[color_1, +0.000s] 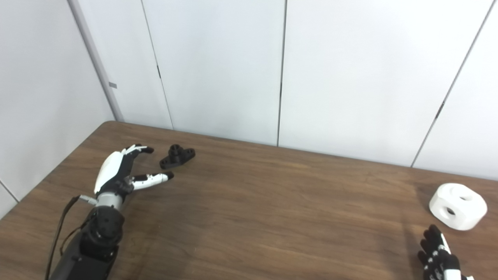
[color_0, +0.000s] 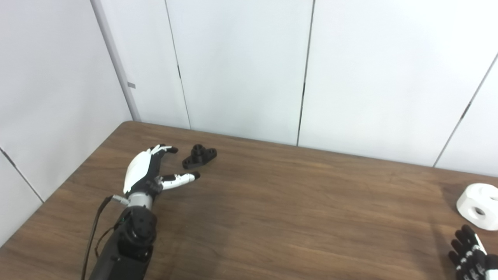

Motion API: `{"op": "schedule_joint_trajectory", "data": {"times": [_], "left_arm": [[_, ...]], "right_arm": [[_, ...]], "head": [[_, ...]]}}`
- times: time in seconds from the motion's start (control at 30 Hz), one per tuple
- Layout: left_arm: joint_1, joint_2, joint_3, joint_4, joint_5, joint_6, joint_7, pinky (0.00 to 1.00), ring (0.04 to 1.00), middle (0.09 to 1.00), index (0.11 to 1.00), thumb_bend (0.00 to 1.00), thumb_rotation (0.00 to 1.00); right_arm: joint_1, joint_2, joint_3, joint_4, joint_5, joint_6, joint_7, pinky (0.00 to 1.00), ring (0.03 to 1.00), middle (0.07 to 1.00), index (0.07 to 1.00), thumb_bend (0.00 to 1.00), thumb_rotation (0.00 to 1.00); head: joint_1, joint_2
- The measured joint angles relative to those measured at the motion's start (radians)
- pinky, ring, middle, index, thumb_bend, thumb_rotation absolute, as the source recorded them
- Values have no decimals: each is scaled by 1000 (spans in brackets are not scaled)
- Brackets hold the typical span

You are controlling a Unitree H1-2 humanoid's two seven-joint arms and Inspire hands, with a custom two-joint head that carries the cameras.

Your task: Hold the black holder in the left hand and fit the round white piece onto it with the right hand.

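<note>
No readable writing or brand marks anywhere that you can make out. Your black holder [color_0: 199, 155] lies flat on the brown surface [color_0: 272, 202] near its far left corner, not picked up. Your left hand [color_0: 149, 171] sits just beside it on the near-left side, fingers [color_0: 183, 179] spread apart and empty; the thumb tip points toward the holder's near end and the upper fingertips reach toward its left end, but nothing touches, there's a small gap on both. The holder sits just past the opening between thumb and fingers. Your round white piece [color_1: 458, 206] rests on the surface near the right edge, well apart from the holder, holes showing on its top and side. Your right hand [color_1: 439, 252] is at the near right corner, just on the near side of the white piece, not touching it. Only dark fingertips show, mostly cut off by the frame, so you can't tell whether they're spread or curled.
</note>
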Motion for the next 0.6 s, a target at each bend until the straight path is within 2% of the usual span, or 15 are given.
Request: {"op": "schedule_joint_trajectory", "data": {"times": [0.23,0.6], "left_arm": [[-81,18,-30,110,4,23,1,1000,1000,958,803,923,361],[-197,44,-90,284,10,24,24,1000,1000,960,805,942,383]], "right_arm": [[1,2,1,-10,-2,13,-1,1000,1000,1000,1000,707,1000],[8,4,2,-34,-5,39,-1,1000,1000,1000,1000,704,1000]], "head": [[-6,3],[-12,5]]}}
